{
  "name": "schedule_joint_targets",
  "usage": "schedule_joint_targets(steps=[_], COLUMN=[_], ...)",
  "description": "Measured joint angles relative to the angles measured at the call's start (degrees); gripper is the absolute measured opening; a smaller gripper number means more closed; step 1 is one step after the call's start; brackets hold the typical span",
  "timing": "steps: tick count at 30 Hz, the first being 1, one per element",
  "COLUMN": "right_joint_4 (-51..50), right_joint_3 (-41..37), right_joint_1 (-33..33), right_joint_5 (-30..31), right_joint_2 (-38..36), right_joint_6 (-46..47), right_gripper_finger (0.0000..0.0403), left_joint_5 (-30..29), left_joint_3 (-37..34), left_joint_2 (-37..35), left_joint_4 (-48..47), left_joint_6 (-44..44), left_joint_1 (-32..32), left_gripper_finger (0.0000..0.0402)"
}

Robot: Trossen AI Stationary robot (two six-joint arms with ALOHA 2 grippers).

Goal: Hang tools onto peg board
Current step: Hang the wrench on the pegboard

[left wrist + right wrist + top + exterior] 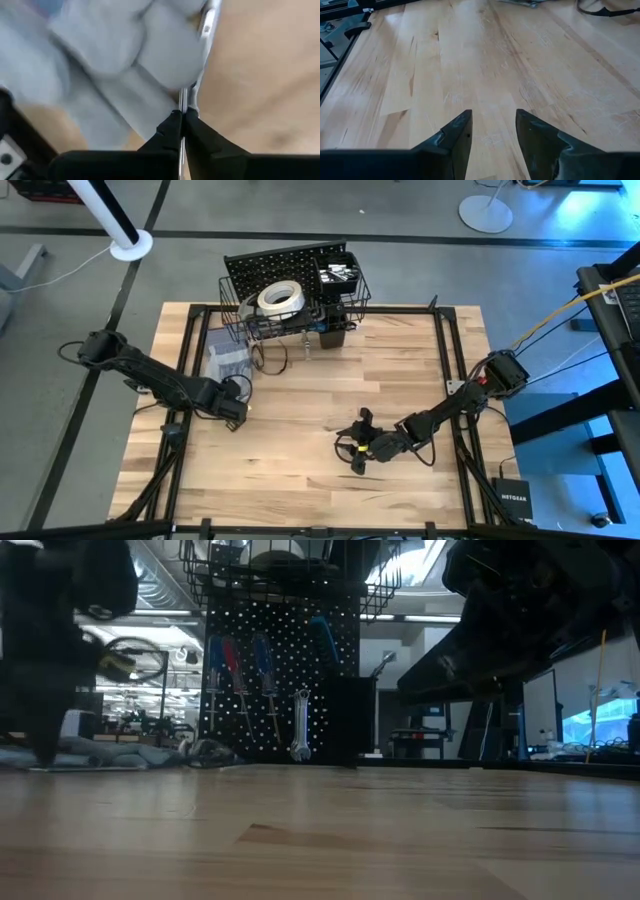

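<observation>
The black peg board [280, 265] stands upright at the table's far edge. In the low view, red- and blue-handled screwdrivers [262, 660] and a silver wrench [300, 725] hang on the peg board [280, 680]. A white tape roll [281, 297] lies in its wire basket. My left gripper [238, 412] is near the table's left side, just in front of the grey gloves [228, 363], shut on a thin silver metal tool [205, 30]. My right gripper [354, 442] hovers open over bare wood near the front middle of the table. My left gripper pinches one end of the silver tool [183, 100] between its two fingertips [170, 127], coming from above and pointing steeply down. The tool shows edge-on and runs away from the fingers along the edge of the grey gloves [100, 50]. I cannot tell whether it is clear of the table.
A black square cup [333, 330] and a black bin holding silver pieces hang on the board's right part. The gloves lie on the table at the left, in front of the board. Bare wood [470, 60] stretches across the table's middle and near side.
</observation>
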Motion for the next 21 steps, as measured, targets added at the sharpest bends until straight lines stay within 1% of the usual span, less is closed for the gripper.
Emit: schedule_joint_targets(steps=[3,7,11,12,16,21], right_joint_4=[0.03,0.07,0.13,0.15,0.13,0.01], right_joint_3=[0.01,0.02,0.02,0.02,0.02,0.02], right_joint_1=[0.00,0.00,0.00,0.00,0.00,0.00], right_joint_5=[0.01,0.01,0.01,0.05,0.49,0.54], right_joint_2=[0.00,0.00,0.00,0.00,0.00,0.00], right_joint_6=[0.02,0.02,0.01,0.02,-0.07,-0.30], right_gripper_finger=[0.0156,0.0156,0.0156,0.0156,0.0156,0.0156], left_joint_5=[1.26,2.49,2.31,1.95,-1.86,-12.32], left_joint_3=[3.27,5.45,7.00,7.33,7.78,7.78], left_joint_2=[-0.34,-0.32,-0.32,-0.32,-0.36,-0.38], left_joint_4=[0.64,0.93,3.97,6.02,17.44,30.85], left_joint_6=[3.50,8.77,12.99,13.93,19.07,24.52], left_joint_1=[-0.69,-1.66,-2.23,-2.21,-2.19,-2.08], left_gripper_finger=[0.0002,0.0001,0.0001,0.0001,0.0002,0.0002])
